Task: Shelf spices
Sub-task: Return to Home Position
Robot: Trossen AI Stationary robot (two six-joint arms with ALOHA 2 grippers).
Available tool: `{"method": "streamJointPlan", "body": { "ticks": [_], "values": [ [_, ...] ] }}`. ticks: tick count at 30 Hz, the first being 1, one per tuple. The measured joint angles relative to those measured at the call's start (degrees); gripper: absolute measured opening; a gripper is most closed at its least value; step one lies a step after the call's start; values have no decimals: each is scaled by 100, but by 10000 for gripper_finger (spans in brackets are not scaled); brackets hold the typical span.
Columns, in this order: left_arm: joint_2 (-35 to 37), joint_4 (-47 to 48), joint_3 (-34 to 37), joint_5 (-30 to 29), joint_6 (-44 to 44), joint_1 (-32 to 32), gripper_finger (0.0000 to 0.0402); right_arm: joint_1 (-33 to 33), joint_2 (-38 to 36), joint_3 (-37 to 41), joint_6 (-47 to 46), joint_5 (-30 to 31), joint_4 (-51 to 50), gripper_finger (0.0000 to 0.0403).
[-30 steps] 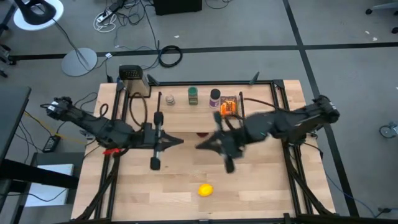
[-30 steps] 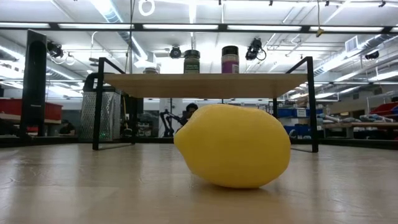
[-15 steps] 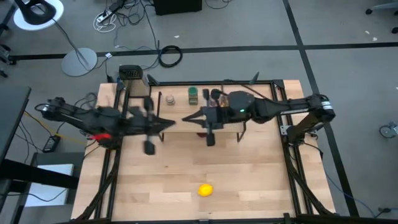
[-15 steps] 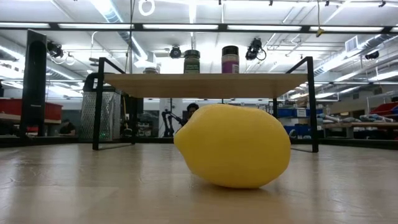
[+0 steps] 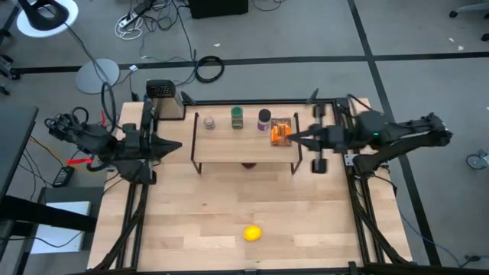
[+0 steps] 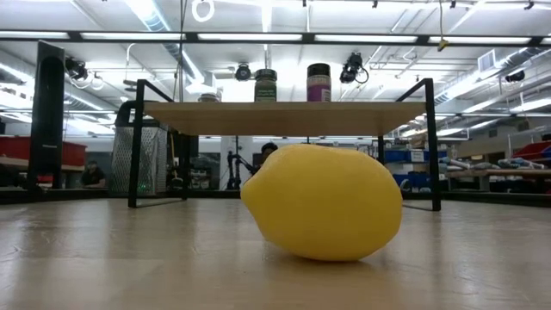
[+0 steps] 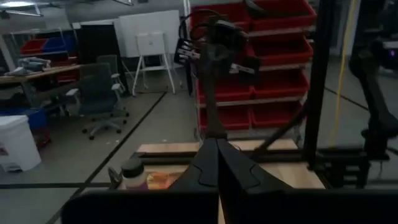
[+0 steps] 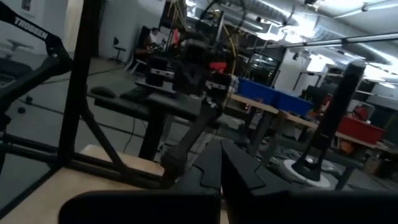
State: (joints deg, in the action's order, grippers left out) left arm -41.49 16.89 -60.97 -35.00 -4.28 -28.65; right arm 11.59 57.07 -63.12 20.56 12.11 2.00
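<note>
Both jaws closed, empty; shelf (image 5: 229,149) w/ spices (image 5: 238,118) lies btwn L gripper (image 5: 179,145) & R gripper (image 5: 289,137), nearer R.

The right gripper (image 8: 219,144) points out over a corner of the pale wooden table (image 8: 68,183), its two dark fingers (image 8: 202,174) pressed together to a point with only a thin seam between them. Past the tip, farther off, the dark left arm (image 8: 194,74) faces it. A black frame post (image 8: 84,74) slants beside the table corner; blue bins (image 8: 273,99) and a red bin (image 8: 364,130) sit in the room beyond
</note>
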Motion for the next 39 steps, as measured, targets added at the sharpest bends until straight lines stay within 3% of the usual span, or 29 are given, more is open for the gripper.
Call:
{"method": "streamJointPlan", "body": {
  "ticks": [5,9,16,23,29,39],
  "values": [
    [336,-354,583,1,-296,-162,0,242,-1300,1094,-26,118,-6,0],
    [745,-960,1305,-12,-442,-164,0,304,-2176,1859,-292,-147,-49,0],
    [1249,-1947,2604,16,-593,-143,0,236,-3055,2921,-451,-504,-48,0],
    [1258,-2808,3564,57,-505,174,0,-200,-3027,3720,-701,-1068,596,0],
    [1247,-3428,4251,649,-191,686,0,-948,-2662,4356,-1044,-1892,1644,0],
    [1252,-4278,5005,1183,-15,1368,0,-2281,-2090,4689,-1591,-3277,2214,0]
  ]
}}
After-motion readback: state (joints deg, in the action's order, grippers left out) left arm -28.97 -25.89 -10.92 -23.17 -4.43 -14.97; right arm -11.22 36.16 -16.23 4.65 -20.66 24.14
